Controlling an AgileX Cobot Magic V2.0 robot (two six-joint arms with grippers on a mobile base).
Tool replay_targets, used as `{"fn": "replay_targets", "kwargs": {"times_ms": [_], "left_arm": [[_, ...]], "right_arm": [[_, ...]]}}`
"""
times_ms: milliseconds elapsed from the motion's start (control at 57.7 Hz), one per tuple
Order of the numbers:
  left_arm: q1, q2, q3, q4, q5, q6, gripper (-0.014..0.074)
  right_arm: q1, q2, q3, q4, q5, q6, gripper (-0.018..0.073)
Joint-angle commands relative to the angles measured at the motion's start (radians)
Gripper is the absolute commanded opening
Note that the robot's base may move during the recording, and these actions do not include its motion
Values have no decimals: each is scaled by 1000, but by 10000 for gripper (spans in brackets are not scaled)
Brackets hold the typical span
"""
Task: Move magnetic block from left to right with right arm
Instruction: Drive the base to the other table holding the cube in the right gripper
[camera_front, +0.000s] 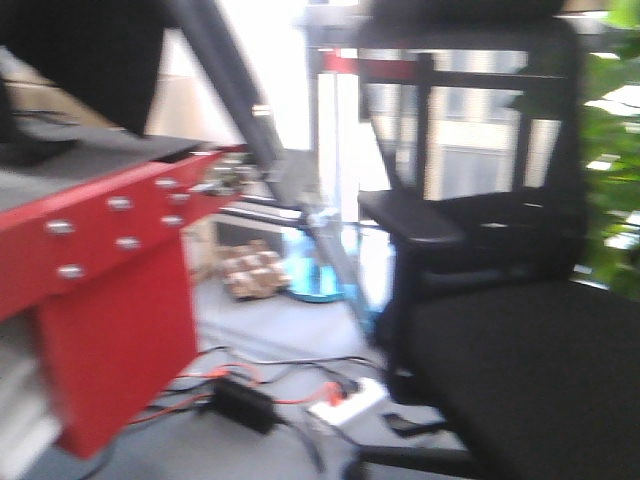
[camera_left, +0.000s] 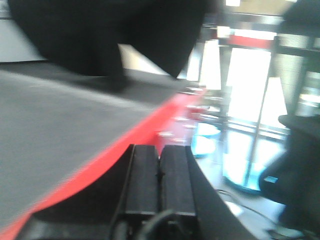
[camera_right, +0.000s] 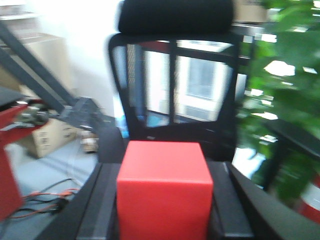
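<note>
The right gripper (camera_right: 165, 215) is clamped on the magnetic block (camera_right: 164, 180), a red cube at 6 o'clock in the right wrist view. A black office chair (camera_right: 175, 20) stands behind it at 12 o'clock, with a green plant (camera_right: 285, 95) at 3 o'clock. The left gripper (camera_left: 159, 185) has its pads pressed together above the red-edged grey table (camera_left: 55, 125).

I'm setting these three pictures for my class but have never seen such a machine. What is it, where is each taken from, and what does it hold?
It is a two-armed robot on a mobile base. The blurry front view looks out at a red table frame, an office chair and floor cables. The left wrist camera looks along the left gripper, shut and empty, beside the grey table top. The right wrist camera shows the right gripper clamping the magnetic block, a red cube, with the chair behind.
</note>
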Motion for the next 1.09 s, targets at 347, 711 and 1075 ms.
{"fn": "replay_targets", "kwargs": {"times_ms": [347, 711, 1075], "left_arm": [[-4, -8, 9, -3, -83, -7, -126], [-4, -8, 9, -3, -83, -7, -126], [-4, -8, 9, -3, -83, -7, -126]], "right_arm": [[-4, 11, -31, -10, -89, -9, 313], [-4, 11, -31, -10, -89, -9, 313], [-4, 11, -31, -10, -89, -9, 313]]}}
